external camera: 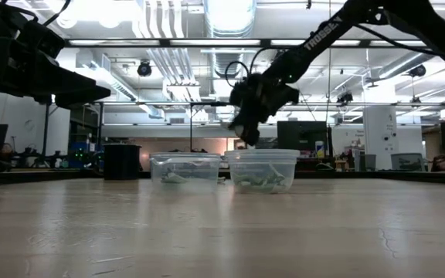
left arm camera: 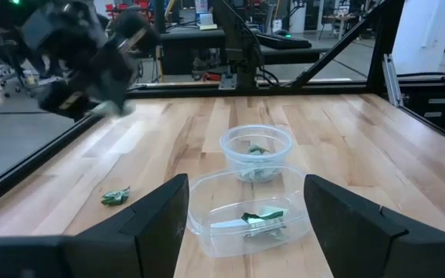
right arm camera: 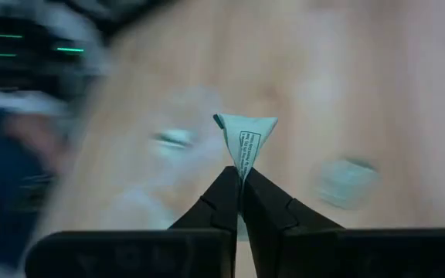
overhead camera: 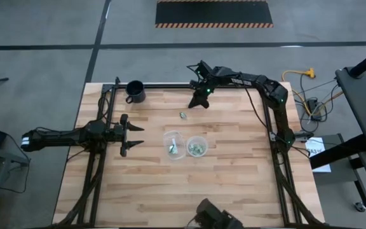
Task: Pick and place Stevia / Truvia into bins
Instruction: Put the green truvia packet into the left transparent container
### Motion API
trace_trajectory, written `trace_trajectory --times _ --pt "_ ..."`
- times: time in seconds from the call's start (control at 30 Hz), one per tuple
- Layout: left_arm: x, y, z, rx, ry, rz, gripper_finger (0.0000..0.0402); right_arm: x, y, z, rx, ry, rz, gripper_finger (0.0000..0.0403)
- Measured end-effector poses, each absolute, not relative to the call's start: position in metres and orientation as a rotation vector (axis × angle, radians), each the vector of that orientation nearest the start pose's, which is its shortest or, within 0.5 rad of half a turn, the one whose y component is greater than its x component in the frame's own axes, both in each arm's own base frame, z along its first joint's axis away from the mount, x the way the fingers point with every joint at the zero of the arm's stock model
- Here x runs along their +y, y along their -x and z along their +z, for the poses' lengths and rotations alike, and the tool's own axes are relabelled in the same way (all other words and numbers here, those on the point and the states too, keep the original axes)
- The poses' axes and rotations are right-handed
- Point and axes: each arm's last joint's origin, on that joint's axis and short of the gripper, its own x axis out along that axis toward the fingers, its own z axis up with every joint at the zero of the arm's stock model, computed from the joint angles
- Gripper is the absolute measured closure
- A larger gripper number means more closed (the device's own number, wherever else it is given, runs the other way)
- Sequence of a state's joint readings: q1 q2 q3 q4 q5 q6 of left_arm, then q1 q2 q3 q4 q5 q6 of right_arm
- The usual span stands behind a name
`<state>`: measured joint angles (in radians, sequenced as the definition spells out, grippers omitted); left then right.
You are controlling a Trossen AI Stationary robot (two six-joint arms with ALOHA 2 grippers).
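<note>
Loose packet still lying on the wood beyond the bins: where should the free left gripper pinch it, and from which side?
Pinch the loose packet across its raised, crumpled middle, coming straight down from above; it lies alone on bare wood, clear of both bins. The left gripper is open.

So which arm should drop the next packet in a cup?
The right one, probably. Its gripper already pinches a packet near the table's far edge. The left gripper waits open and empty beside the cups.

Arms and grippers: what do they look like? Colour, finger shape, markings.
Both arms are black and slim-jointed. The left gripper has two broad, wedge-shaped dark fingers. The right gripper has fingers tapering to a point, a green light near its wrist, and white TROSSEN lettering on its arm.
</note>
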<state>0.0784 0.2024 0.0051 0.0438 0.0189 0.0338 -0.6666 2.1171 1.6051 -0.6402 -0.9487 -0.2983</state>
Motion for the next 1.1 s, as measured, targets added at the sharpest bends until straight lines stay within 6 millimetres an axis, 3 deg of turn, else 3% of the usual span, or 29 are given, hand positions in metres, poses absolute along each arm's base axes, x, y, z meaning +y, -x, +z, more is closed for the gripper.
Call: trace_trajectory --times 0.23,0.67,0.9,1.1 --pt "0.008 -0.109 0.153 0.154 -0.026 0.057 0.0162 -0.215 -0.373 0.189 0.559 -0.612 0.727 0.0395" --pt "0.008 -0.109 0.153 0.154 -0.026 0.057 0.0162 -0.145 -0.408 0.189 0.559 -0.481 0.922 0.0394" --pt "0.008 -0.109 0.153 0.154 -0.026 0.056 0.0162 -0.121 -0.432 0.191 0.616 -0.329 0.787 0.0394" --pt "0.008 -0.109 0.153 0.154 -0.026 0.057 0.0162 -0.113 -0.44 0.192 0.617 -0.254 0.714 0.0394"
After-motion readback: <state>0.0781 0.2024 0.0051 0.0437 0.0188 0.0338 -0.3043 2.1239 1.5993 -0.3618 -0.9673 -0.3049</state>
